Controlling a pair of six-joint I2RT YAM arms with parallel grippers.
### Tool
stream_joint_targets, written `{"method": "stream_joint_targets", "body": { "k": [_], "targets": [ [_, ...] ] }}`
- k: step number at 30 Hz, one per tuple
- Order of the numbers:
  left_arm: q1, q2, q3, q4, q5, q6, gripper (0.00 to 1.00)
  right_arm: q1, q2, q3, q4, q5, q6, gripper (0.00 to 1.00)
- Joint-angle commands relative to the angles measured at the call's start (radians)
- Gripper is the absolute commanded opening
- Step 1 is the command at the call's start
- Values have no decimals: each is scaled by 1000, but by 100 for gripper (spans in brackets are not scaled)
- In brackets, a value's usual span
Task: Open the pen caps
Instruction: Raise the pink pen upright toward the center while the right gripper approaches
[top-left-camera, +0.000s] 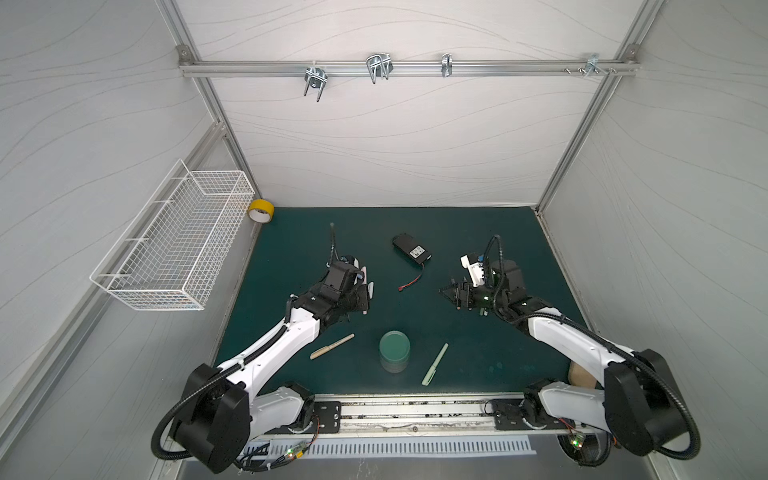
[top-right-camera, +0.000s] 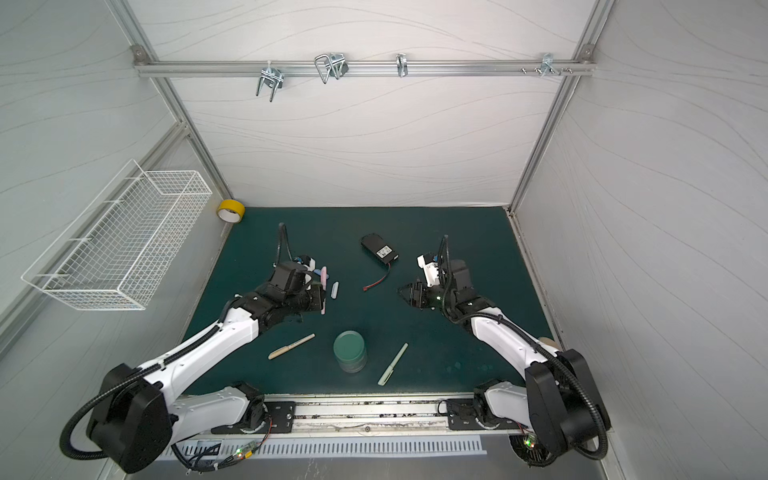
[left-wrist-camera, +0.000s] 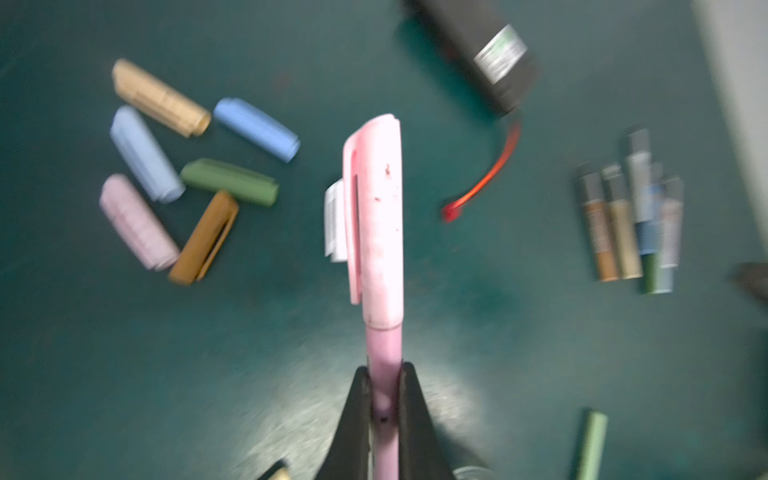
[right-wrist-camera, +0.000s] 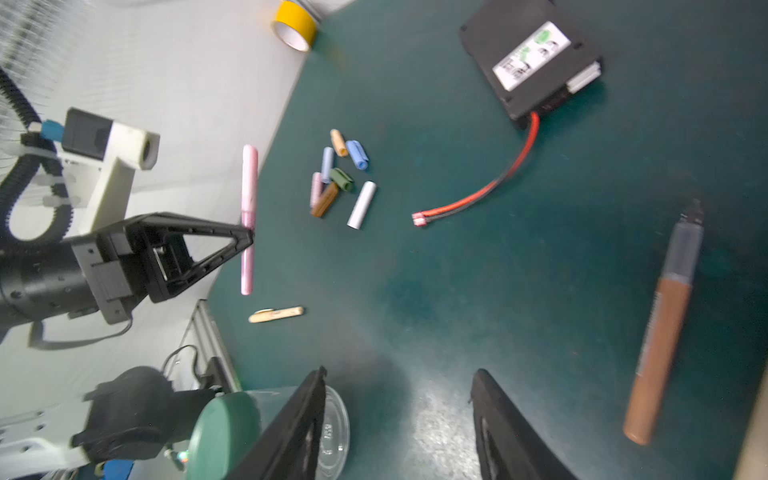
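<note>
Mat (top-left-camera: 478, 353): dark teal, plain.
Pink pen (left-wrist-camera: 381, 232): pale cap with reddish specks, deeper pink barrel.
Loose caps (left-wrist-camera: 228, 180): tan, two blue, green, brown, lilac-pink.
White cap (right-wrist-camera: 361, 204): plain.
Battery pack (right-wrist-camera: 528, 58): black, white label, red-and-black wire.
Tape roll (right-wrist-camera: 294, 25): yellow.
Basket (top-left-camera: 174, 249): white wire grid.

your pink pen (left-wrist-camera: 384, 232) reads as matt plastic, with reddish smudges on it. the loose pen caps (left-wrist-camera: 141, 153) look like the same soft matt plastic. green mat (left-wrist-camera: 124, 374) is dull and a bit scuffed. battery pack (right-wrist-camera: 486, 50) is black matt plastic with a glossy label (right-wrist-camera: 532, 56), yellow tape roll (right-wrist-camera: 296, 18) shiny, wire basket (top-left-camera: 174, 245) white-coated metal.
</note>
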Motion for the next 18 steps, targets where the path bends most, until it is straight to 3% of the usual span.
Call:
{"method": "stream_joint_targets", "body": {
  "k": [1, 11, 18],
  "targets": [
    [-20, -53, 13, 181, 88, -31, 2, 0, -58, -35, 129, -99, 31, 58],
    [-91, -110, -183, 809, 214, -128, 3, 97, -162, -98, 290, -135, 15, 53],
    [-116, -46, -236, 999, 313, -140, 4, 258, -166, -98, 309, -14, -69, 49]
  ]
}}
